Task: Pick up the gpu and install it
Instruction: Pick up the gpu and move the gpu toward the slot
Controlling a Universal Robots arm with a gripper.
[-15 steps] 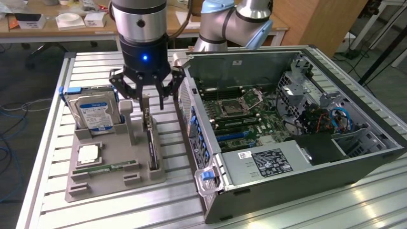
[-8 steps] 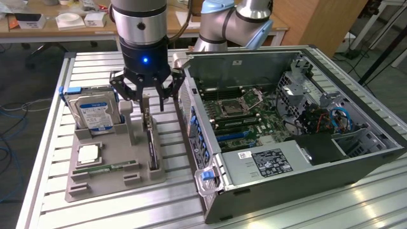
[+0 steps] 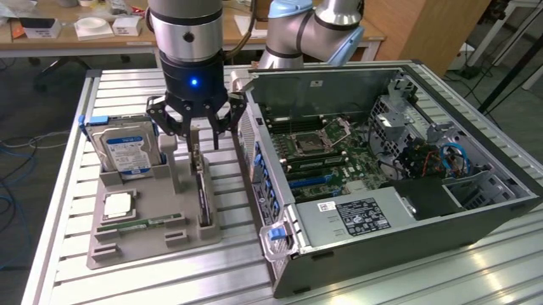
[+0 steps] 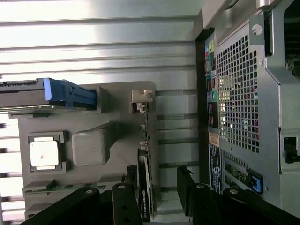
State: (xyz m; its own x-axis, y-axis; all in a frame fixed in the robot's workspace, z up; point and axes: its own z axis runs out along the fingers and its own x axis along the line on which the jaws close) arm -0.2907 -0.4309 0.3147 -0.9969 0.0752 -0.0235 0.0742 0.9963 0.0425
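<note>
In the exterior view, the gripper hangs low over a grey holder tray on the slatted metal worktop. Its fingers are spread wide and grasp nothing. Directly beneath them the gpu stands on its long edge in a slot of the tray, on the side nearest the open computer case, which lies toward the exterior view's right with its motherboard exposed. Also on the tray are an upright hard drive with a blue-and-white label, a processor chip lying flat, and a narrow green memory stick. In the wrist view, the gpu appears edge-on with its silvery bracket end farther from the camera. The released dark fingers straddle the card, one on each side, and whether either pad touches it cannot be told. The case's perforated rear panel is just beside the tray.
</note>
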